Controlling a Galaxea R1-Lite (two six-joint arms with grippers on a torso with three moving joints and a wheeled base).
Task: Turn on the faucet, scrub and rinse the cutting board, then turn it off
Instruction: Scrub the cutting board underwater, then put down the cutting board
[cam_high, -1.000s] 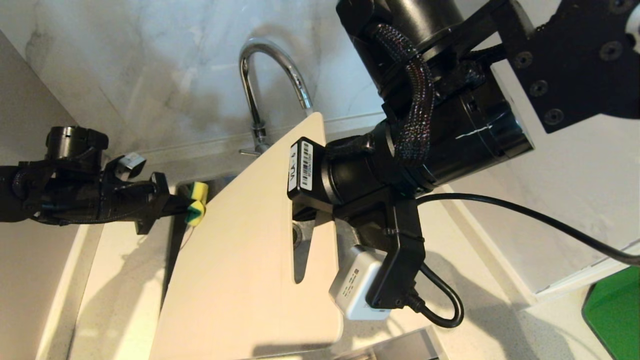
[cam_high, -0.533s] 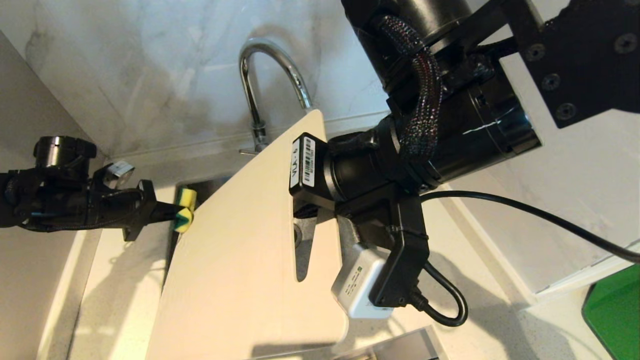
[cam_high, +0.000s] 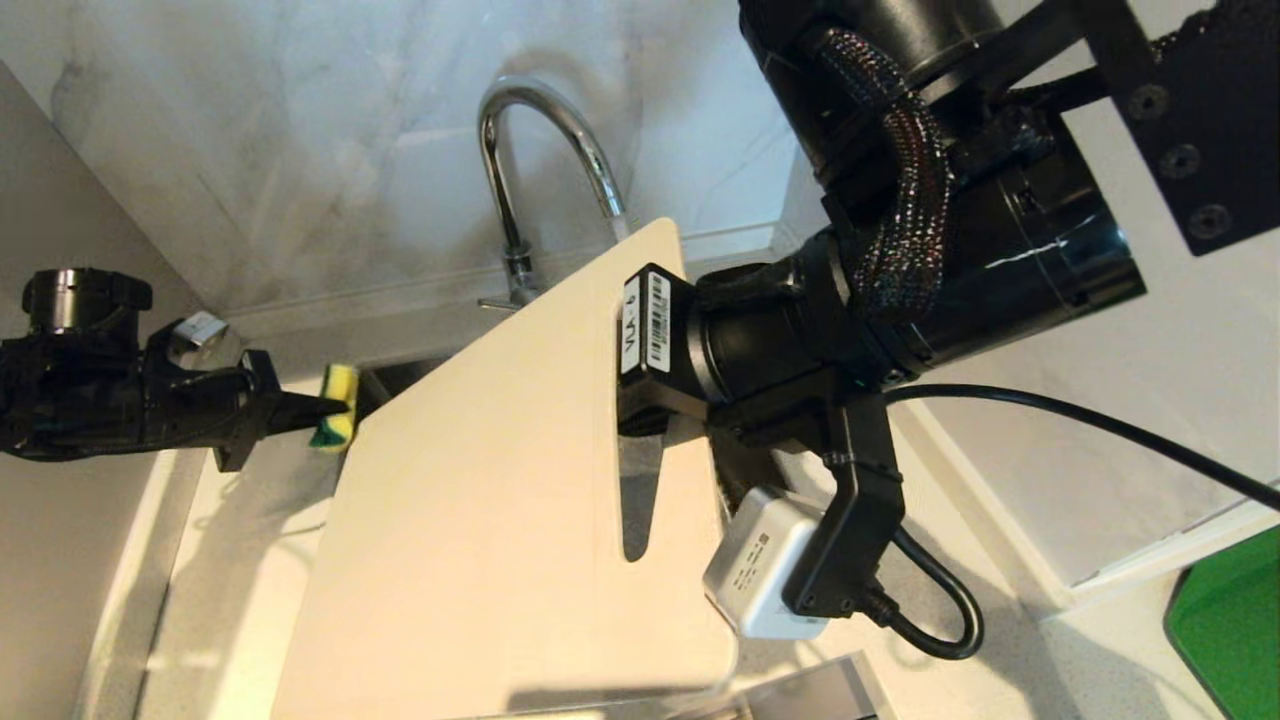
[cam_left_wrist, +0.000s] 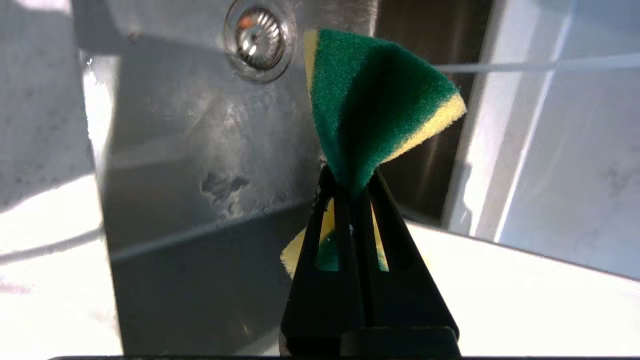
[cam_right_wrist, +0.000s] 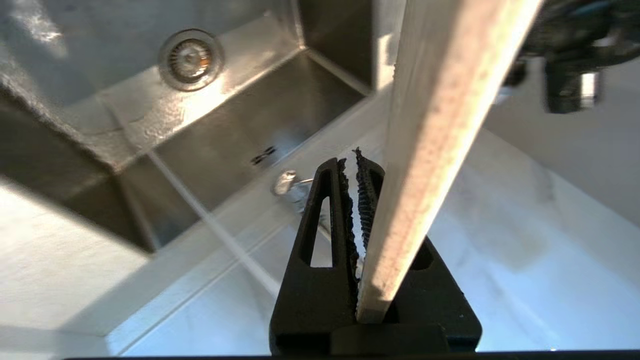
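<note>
The beige cutting board (cam_high: 480, 500) is tilted over the sink, its far corner just under the spout of the chrome faucet (cam_high: 530, 150). My right gripper (cam_right_wrist: 356, 165) is shut on the cutting board (cam_right_wrist: 440, 100), whose edge is clamped deep between the jaws beside the handle slot (cam_high: 640, 500). In the head view its fingers are hidden behind the board. Off the board's left edge, my left gripper (cam_high: 335, 408) is shut on a folded green-and-yellow sponge (cam_high: 338, 385). In the left wrist view the left gripper (cam_left_wrist: 350, 182) pinches the sponge (cam_left_wrist: 370, 100) above the sink.
The steel sink (cam_left_wrist: 175, 150) with its drain (cam_right_wrist: 190, 57) lies below both grippers. White counter (cam_high: 250, 560) surrounds it and a marble wall (cam_high: 300, 120) stands behind. A black cable (cam_high: 1050, 430) trails to the right. A green object (cam_high: 1225, 630) sits at the far right.
My left gripper has drawn the sponge to the left, off the board's edge. The right arm has shifted right, carrying the board's far corner with it.
</note>
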